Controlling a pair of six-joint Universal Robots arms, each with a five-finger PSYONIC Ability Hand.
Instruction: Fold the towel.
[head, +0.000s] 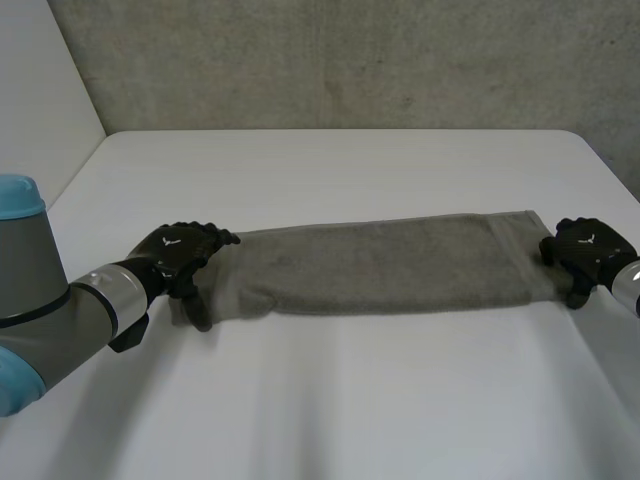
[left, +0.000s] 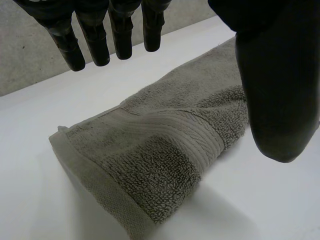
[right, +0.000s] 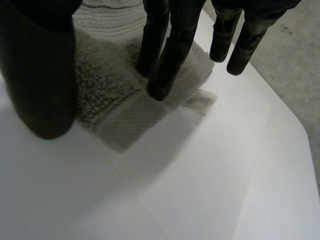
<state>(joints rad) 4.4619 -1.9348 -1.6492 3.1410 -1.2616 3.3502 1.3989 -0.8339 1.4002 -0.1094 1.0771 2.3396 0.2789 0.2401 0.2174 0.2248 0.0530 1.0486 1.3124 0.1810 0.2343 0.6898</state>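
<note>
Towel (head: 390, 265), long grey looped-terry strip, between left hand (head: 180, 252) and right hand (head: 588, 250), left straight-fingered, right with fingers partly curled, thumbs apart.

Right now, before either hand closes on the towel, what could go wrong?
1. The left hand hangs open over the towel's end, fingers straight: closing from there may catch just the top layer of the folded strip.
2. At the other end, the right hand has some fingers on the corner and others past its edge, near the label: a partial grip could let that end sag.
</note>
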